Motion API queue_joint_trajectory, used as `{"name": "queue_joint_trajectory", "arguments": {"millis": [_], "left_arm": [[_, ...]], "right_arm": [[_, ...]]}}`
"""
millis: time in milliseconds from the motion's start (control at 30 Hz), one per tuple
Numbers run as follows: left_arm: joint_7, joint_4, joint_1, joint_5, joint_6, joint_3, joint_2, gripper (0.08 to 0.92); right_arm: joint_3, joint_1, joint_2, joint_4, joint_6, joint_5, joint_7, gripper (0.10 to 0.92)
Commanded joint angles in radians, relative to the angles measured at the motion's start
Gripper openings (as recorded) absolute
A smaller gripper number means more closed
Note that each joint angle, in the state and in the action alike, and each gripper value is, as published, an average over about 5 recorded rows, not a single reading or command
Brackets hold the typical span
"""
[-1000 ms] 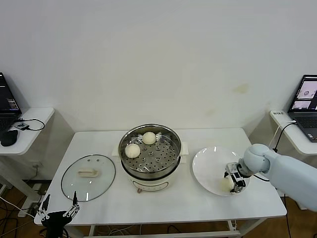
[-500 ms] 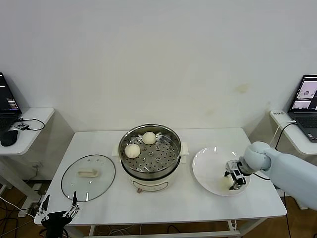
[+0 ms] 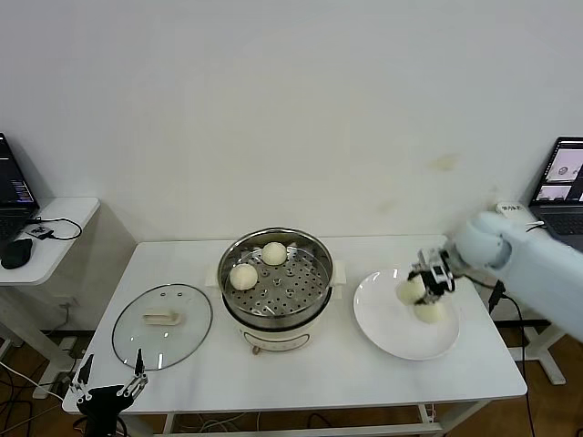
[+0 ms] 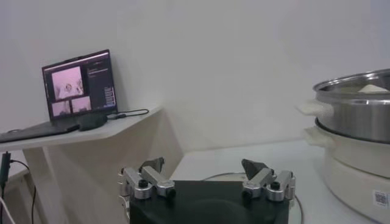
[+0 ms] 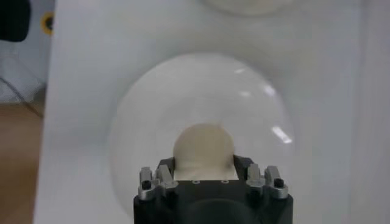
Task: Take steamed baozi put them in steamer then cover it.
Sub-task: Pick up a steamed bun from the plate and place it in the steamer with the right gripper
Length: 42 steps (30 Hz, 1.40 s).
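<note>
Lifted a little above the white plate (image 3: 387, 332), my right gripper (image 3: 417, 288) is shut on a cream-white baozi (image 3: 407, 290). The right wrist view shows that baozi (image 5: 203, 146) filling the gap of the gripper (image 5: 204, 163), with the plate (image 5: 152, 103) under it. A second pale round shape (image 3: 426, 312) lies just beside it on the plate. Two baozi (image 3: 243, 275) (image 3: 274, 253) rest on the perforated tray of the steamer (image 3: 273, 320). The glass cover (image 3: 187, 339) lies flat to the steamer's left. My left gripper (image 3: 107, 386) hangs open off the table's front left corner.
Side tables carry a laptop on the left (image 3: 11, 187) and another on the right (image 3: 565, 187). The left wrist view shows the steamer's wall (image 4: 359, 112) close by and a laptop (image 4: 79, 85) on its shelf. Bare tabletop (image 3: 364, 255) separates steamer and plate.
My right gripper closed on the baozi at the plate's near side and lifted it up and toward the plate's far side. The left arm has not moved.
</note>
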Motion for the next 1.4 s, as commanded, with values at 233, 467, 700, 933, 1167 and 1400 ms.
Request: {"name": "queue_joint_trajectory", "arguments": {"millis": [233,467,700,933,1167,1400], "left_arm": [[0.001,-0.001,0.000,-0.008,-0.001,-0.005,0.005,0.823],[0.001,0.004,-0.005,-0.013,-0.001,-0.013,0.002,0.823],[0.001,0.013,-0.004,-0.023,-0.003,-0.034,0.003,0.823],[0.002,0.013,-0.007,-0.023,-0.001,-0.039,0.000,0.823],[0.002,0.011,-0.011,-0.023,-0.001,-0.035,-0.007,0.823],[0.000,0.010,-0.009,-0.023,-0.004,-0.035,-0.012,0.823]], "right_arm": [[-0.209,0.406,0.311,-0.031,-0.023,0.194,0.057,0.617],[-0.245,0.349,0.518,-0.079,0.008,0.240,0.123,0.619],[-0.314,0.252,0.622,-0.103,0.124,0.219,0.145,0.619],[-0.361,0.232,0.644,-0.141,0.308,0.125,0.099,0.619],[-0.391,0.234,0.645,-0.152,0.439,0.003,0.102,0.622],[-0.402,0.237,0.656,-0.150,0.492,-0.038,0.104,0.628]]}}
